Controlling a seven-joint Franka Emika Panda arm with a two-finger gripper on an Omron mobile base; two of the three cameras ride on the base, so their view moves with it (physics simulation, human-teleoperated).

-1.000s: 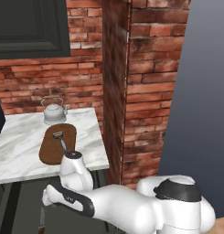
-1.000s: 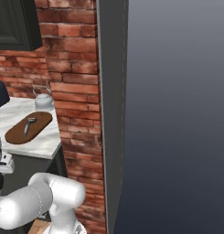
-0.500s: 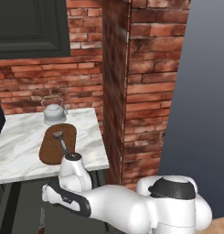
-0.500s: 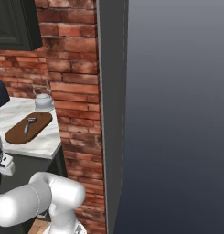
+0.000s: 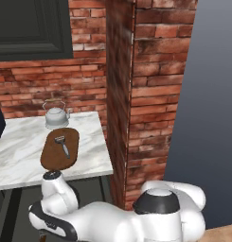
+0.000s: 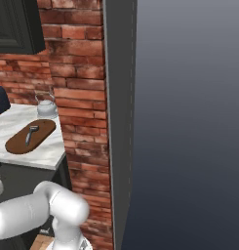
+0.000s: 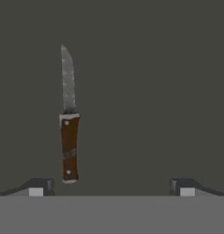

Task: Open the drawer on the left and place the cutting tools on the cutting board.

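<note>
- Knife [image 7: 69, 132]: brown handle, thin blade, lying flat on the dark grey floor of the drawer [image 7: 154, 82]. In the hand view it sits left of centre, handle end nearest the left fingertip, blade pointing away.
- Gripper [image 7: 111, 186]: poised over the knife with jaws spread wide and nothing between them. The knife lies nearer the left tip than the middle of the gap.
- Arm: compared with a second ago it has sunk lower and further left in the left base view, the wrist now down below the counter edge. Judged: a descent into the opened drawer toward the second tool.
- Peeler [image 5: 62, 144]: silver-grey, already lying on the cutting board [image 5: 56, 156], roughly along its length.
- Cutting board: oval, dark brown, on the white marble countertop [image 5: 18, 151], just in front of the kettle [image 5: 55, 116].
- Status, judged: one tool delivered, one remaining; next comes centring over the handle, closing, and lifting it to the board beside the peeler.
</note>
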